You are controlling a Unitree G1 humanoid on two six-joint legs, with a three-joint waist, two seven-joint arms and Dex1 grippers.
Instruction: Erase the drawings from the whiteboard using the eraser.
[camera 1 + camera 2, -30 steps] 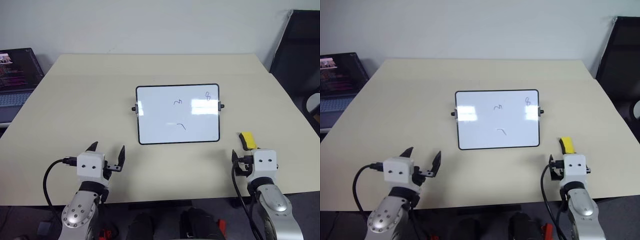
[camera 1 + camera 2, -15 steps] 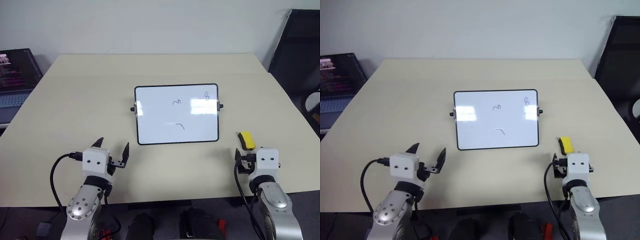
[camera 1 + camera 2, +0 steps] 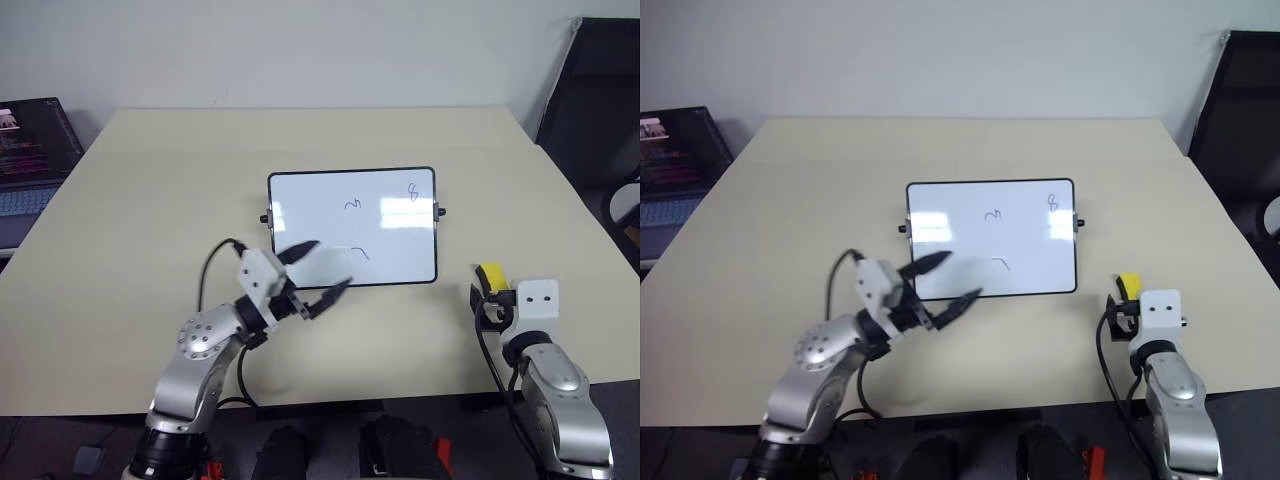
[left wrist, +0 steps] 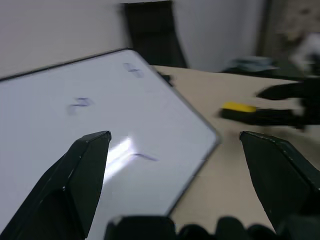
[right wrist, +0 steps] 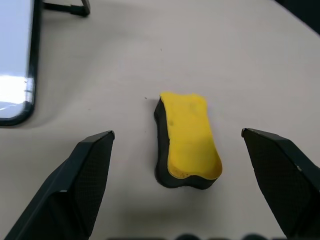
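Eraser (image 5: 186, 140) lies right of the whiteboard (image 3: 352, 227), untouched; we see both grippers (image 3: 322, 270) (image 5: 180, 190) spread wide, empty.

- glossy white rectangular whiteboard (image 3: 352, 228) showing thin black frame, dark pen drawings (image 3: 353, 205)
- small oblong eraser (image 5: 188, 139) showing yellow top, dark underside
- flat table (image 3: 140, 220) looking plain beige

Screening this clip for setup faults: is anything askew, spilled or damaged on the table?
Nothing stands out. The whiteboard stands propped up and square, its three drawings intact; the eraser lies yellow side up beside it.
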